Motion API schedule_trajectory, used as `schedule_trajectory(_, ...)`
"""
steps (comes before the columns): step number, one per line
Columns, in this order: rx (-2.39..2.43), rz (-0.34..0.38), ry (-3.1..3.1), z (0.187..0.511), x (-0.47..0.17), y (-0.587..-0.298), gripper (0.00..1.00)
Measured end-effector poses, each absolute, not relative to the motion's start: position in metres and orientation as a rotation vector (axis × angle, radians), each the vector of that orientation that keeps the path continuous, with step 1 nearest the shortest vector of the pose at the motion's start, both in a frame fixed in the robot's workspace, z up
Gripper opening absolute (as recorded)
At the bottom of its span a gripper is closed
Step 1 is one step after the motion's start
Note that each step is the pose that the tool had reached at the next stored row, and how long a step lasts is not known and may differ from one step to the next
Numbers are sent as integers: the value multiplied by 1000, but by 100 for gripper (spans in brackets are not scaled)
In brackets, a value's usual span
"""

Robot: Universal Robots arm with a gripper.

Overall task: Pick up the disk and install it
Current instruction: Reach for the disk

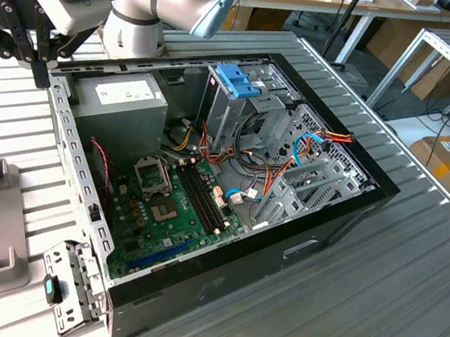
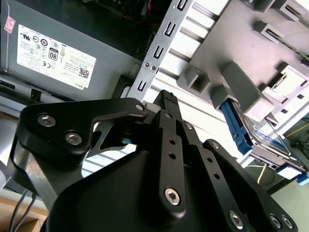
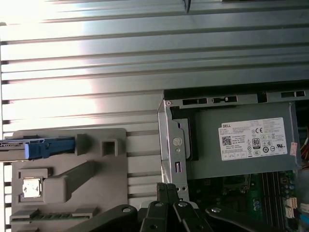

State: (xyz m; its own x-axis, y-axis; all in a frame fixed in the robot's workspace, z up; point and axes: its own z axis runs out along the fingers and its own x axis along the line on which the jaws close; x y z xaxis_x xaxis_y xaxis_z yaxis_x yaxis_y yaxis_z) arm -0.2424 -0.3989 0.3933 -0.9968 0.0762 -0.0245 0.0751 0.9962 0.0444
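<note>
**Fingers and disk, first wrist view.** You see the fingers (image 3: 166, 189) clenched together on nothing, poised above the case (image 3: 170, 145) wall next to the power supply (image 3: 241, 140). The disk (image 3: 41, 147) lies well apart from them, out across the worktop (image 3: 96, 63) on the side away from the case. It stands on edge in a slot of the grey fixture (image 3: 116, 188), blue rail facing up. Its long axis runs parallel to the worktop's ribs (and roughly square to the case wall under the fingers). Inside the case sit the power supply, the motherboard (image 1: 167, 202) and the drive cage (image 1: 220, 110); you cannot tell whether its bay is free.
</note>
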Motion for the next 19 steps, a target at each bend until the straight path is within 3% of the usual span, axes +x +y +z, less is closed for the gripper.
schedule_trajectory(19, 118, 68, 3112, 393, -248, -399, 11)
